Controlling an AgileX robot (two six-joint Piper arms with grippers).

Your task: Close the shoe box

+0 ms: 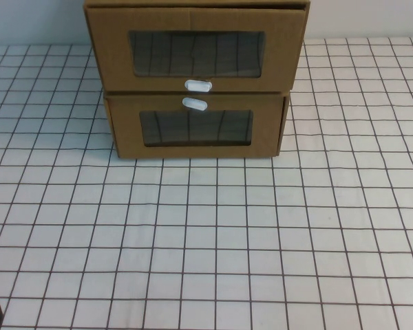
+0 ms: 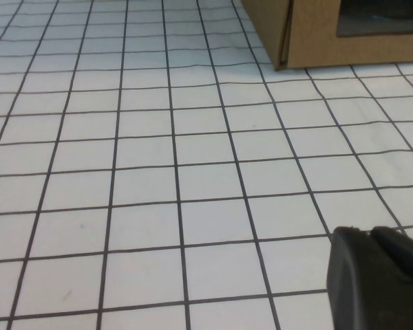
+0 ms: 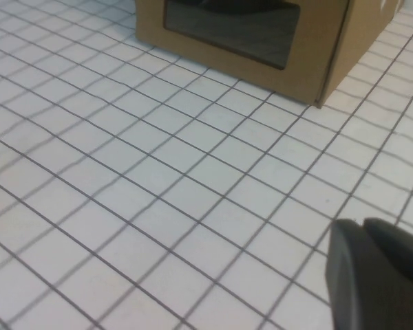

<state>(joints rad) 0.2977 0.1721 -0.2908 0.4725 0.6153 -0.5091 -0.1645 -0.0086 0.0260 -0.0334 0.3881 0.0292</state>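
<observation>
Two brown cardboard drawer boxes stand stacked at the far middle of a table (image 1: 206, 247) covered in a white cloth with a dark grid. The shoe box (image 1: 196, 48) is the upper one, slightly wider, with a clear window in its front and a small white tab (image 1: 198, 86) just below that window. The lower box (image 1: 196, 127) carries its own white tab (image 1: 194, 104) above its window, so the two tabs sit close together, one just over the other. No writing or brand mark can be read on either box. Through both windows only dark interiors with reflected grid lines show; any contents cannot be made out. The front panel of the shoe box overhangs the lower box a little on both sides.

The left gripper (image 2: 375, 278) hangs low over the near left of the table, well apart from the boxes; its fingers are closed. The right gripper (image 3: 378, 275) sits likewise over the near right, its fingers also closed.
</observation>
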